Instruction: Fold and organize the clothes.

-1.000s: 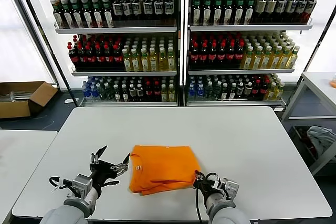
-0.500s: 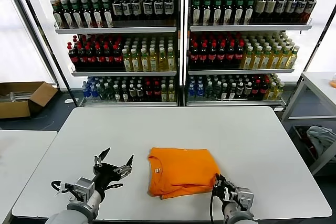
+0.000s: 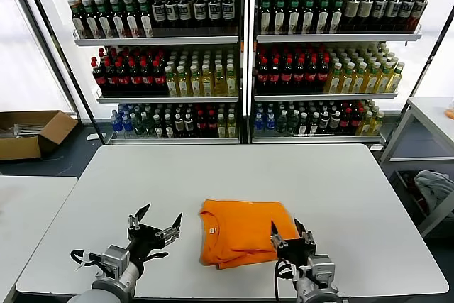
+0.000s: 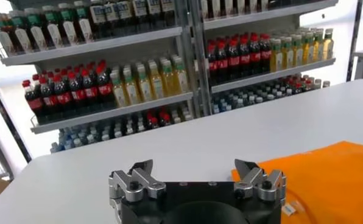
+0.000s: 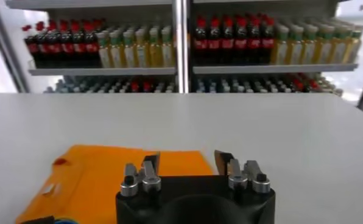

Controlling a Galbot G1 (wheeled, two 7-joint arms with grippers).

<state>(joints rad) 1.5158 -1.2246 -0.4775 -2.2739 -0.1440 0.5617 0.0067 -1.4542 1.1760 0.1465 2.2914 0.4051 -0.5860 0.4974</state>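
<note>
Orange T-shirt point(image 3: 245, 233) is folded into a compact rectangle and lies flat on the white table point(image 3: 340, 189), near the front edge and roughly centred between the two arms. Round neck and small label face 9 o'clock, toward the left arm. The layers at the front edge are slightly offset, so it's a stack of folds, not one sheet. No lettering is showing, so the print is probably folded inside.

Right gripper point(image 3: 289, 231) sits at the shirt's 5 o'clock corner with its jaws spread apart and nothing between them. In the right wrist view the right gripper point(image 5: 187, 162) fingers stand apart above the near edge of the orange fabric point(image 5: 120, 173), with no cloth pinched. I read that as a release at the corner, with the shirt parked where it lies.

Left gripper point(image 3: 156, 221) is at 9 o'clock of the shirt, just off the collar side and not touching it. Its jaws are wide apart and empty. The left wrist view shows the same left gripper point(image 4: 197, 173): bare table between the fingers, shirt edge point(image 4: 327, 176) off to one side. It looks idle, kept clear so it doesn't drag the fold.

My judgement is that the fold is essentially done. What remains is tidying or squaring the stack, if anything. The risk is a fingertip catching the top layer when the right arm lifts away, which would undo the front edge.

Behind the table are shelves of bottled drinks point(image 3: 241, 54), not involved.
</note>
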